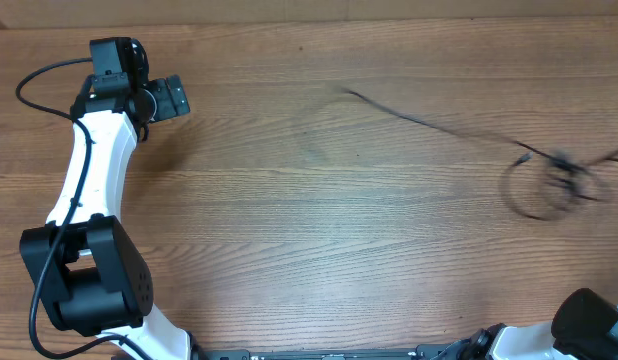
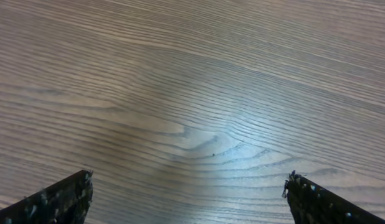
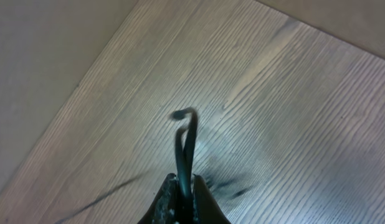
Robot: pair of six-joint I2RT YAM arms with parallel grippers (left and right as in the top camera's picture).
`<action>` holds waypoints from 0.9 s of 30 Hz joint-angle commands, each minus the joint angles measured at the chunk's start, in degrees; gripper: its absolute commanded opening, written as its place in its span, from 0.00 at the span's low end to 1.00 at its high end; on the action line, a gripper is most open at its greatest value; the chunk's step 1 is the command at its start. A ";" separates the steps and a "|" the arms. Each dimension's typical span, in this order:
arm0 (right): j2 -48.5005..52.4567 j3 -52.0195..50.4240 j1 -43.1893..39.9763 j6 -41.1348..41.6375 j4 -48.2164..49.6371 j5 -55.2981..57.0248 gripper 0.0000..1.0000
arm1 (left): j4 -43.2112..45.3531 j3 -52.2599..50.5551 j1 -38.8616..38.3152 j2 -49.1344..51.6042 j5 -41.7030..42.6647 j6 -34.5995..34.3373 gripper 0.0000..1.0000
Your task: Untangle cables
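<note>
- Item one, thin black flexible cables (image 1: pixel 561 175): they hang from the right gripper in a loose loop and knot above the right side of the light wood-grain table (image 1: pixel 319 250). One strand trails toward the middle. They are too blurred overhead for you to count the cords.
- Item two, right gripper (image 3: pixel 184 182): clenched on a black cable strand (image 3: pixel 194 134), whose bent end stands up from between the fingers. You appear to be pinching it to draw it free of the knot.
- Item three, left gripper (image 2: pixel 187 179): released, fingers wide apart with nothing between them. It sits over bare wood, well apart from the cables. It looks ready to pin a strand, but you would have to bring it across first.
- Risk: a one-handed pull may drag the whole bundle.
</note>
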 commanded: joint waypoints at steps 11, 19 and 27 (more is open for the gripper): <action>-0.57 1.66 8.37 -2.84 -0.48 -5.14 0.04 | 5.20 0.39 -8.41 -0.57 12.00 5.53 1.00; -0.57 1.66 17.49 -2.38 -0.46 -5.35 0.04 | 9.05 0.42 -17.97 -0.57 12.00 6.19 0.99; -0.57 1.66 24.98 -2.16 -0.26 -9.57 0.04 | 12.85 0.52 -25.86 -0.57 15.93 6.19 1.00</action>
